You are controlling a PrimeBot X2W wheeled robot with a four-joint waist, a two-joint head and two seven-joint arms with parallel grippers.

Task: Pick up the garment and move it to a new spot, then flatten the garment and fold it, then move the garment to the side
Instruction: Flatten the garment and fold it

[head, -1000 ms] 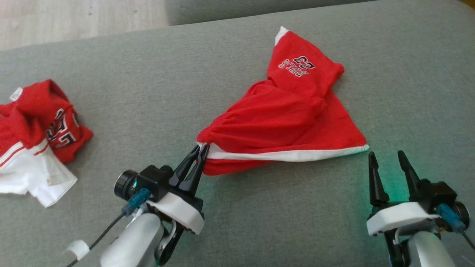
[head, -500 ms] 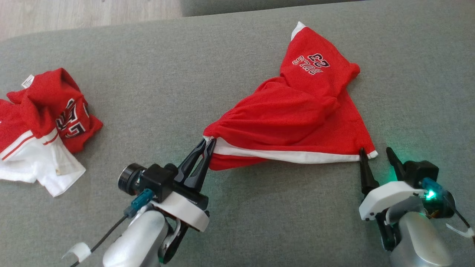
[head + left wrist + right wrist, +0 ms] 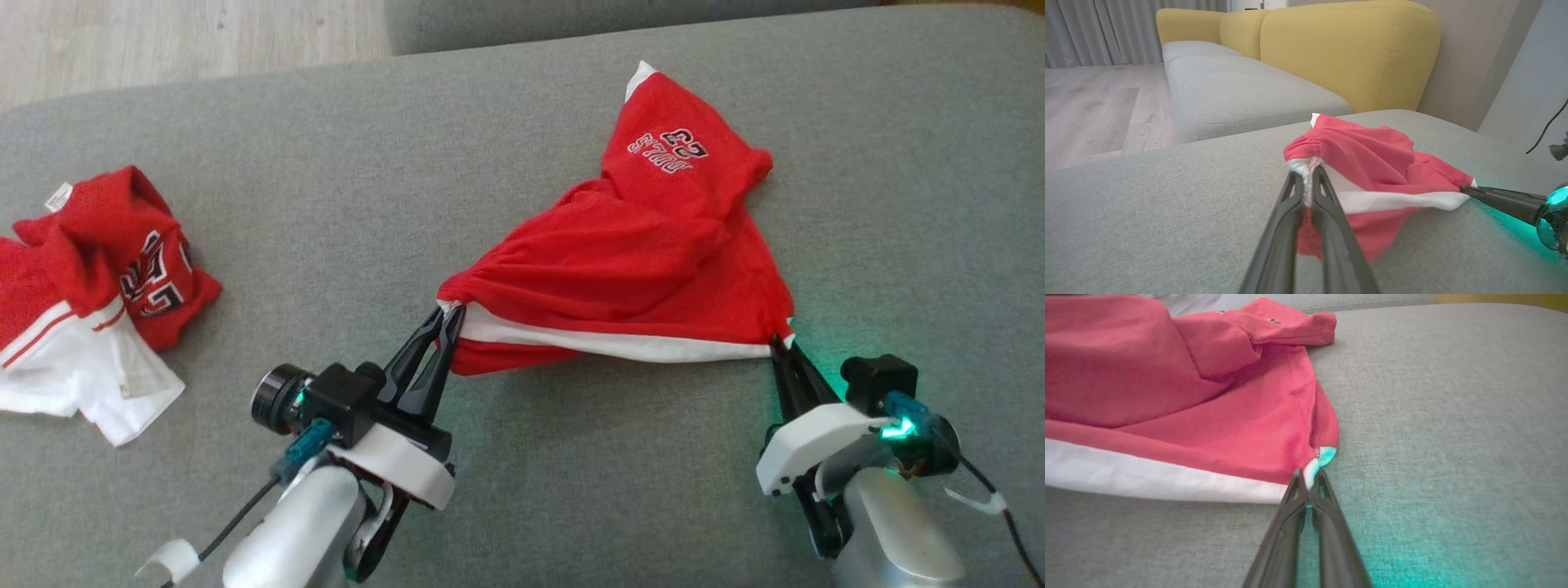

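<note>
A red garment [image 3: 645, 253] with a white hem band and black-and-white lettering lies bunched on the grey cushion [image 3: 531, 490]. My left gripper [image 3: 451, 312] is shut on the hem's left corner, seen close in the left wrist view as the white edge pinched at my left gripper [image 3: 1308, 173] above the garment [image 3: 1372, 163]. My right gripper [image 3: 780, 341] is shut on the hem's right corner; in the right wrist view my right gripper [image 3: 1309, 477] clamps the white tip of the garment [image 3: 1208, 416]. The hem stretches between them.
A second red-and-white garment [image 3: 90, 286] lies crumpled at the cushion's left edge. Wooden floor [image 3: 188, 33] shows beyond the far edge. A yellow sofa back [image 3: 1347, 53] and another grey seat [image 3: 1241, 90] stand behind. Bare cushion lies in front and to the right.
My right gripper moved up to the hem's right corner and shut on it; it was open and apart one second ago. The left gripper kept its hold. The camera shifted slightly.
</note>
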